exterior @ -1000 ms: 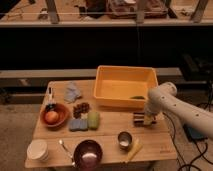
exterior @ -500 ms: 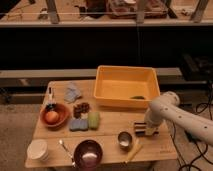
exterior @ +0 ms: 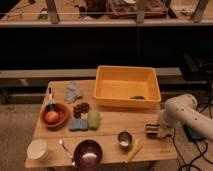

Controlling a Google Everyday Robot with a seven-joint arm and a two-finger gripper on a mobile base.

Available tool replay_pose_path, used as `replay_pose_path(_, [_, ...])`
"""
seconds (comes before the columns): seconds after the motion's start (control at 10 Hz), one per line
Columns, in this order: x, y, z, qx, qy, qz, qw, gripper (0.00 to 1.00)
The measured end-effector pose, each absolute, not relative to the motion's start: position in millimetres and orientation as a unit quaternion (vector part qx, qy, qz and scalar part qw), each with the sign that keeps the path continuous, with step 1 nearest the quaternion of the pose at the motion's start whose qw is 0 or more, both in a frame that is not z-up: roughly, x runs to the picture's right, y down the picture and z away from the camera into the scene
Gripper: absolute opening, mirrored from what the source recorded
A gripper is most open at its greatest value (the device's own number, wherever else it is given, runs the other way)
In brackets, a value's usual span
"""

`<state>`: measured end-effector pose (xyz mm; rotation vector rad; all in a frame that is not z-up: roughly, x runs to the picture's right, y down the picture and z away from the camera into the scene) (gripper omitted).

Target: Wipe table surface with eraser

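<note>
The light wooden table surface [exterior: 112,125] fills the lower middle of the camera view. At its right front, the striped eraser [exterior: 151,130] lies flat against the planks. The white arm comes in from the right, and its gripper [exterior: 156,131] presses down over the eraser, shut on it. The wrist hides most of the fingers.
A large yellow tub [exterior: 127,75] with a green item [exterior: 137,97] inside stands at the back. A metal cup [exterior: 124,139] and a yellow stick [exterior: 132,150] sit just left of the eraser. Farther left are green [exterior: 93,120] and blue [exterior: 77,124] sponges, an orange bowl [exterior: 55,115], a maroon bowl [exterior: 88,152] and a white cup [exterior: 37,149].
The arm has slid the eraser from beside the tub's front right corner toward the table's front right edge. Nothing else has moved.
</note>
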<state>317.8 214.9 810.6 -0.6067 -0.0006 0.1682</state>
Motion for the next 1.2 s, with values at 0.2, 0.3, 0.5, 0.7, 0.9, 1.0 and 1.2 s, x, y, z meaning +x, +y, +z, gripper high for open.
replay_pose_path(0.2, [325, 199, 823, -0.294, 0.01, 0.084, 0.952, 0.06])
replay_pose_path(0.3, [322, 185, 834, -0.29, 0.011, 0.082, 0.954, 0.06])
replay_pose_path(0.5, [311, 165, 850, -0.285, 0.011, 0.074, 0.956, 0.06])
replay_pose_path(0.7, [285, 159, 853, -0.285, -0.001, 0.064, 0.956, 0.06])
replay_pose_path(0.9, [253, 164, 850, -0.286, -0.023, 0.052, 0.957, 0.06])
replay_pose_path(1.0, [240, 169, 844, -0.286, -0.034, 0.045, 0.957, 0.06])
replay_pose_path(1.2, [225, 185, 827, -0.286, -0.047, 0.031, 0.957, 0.06])
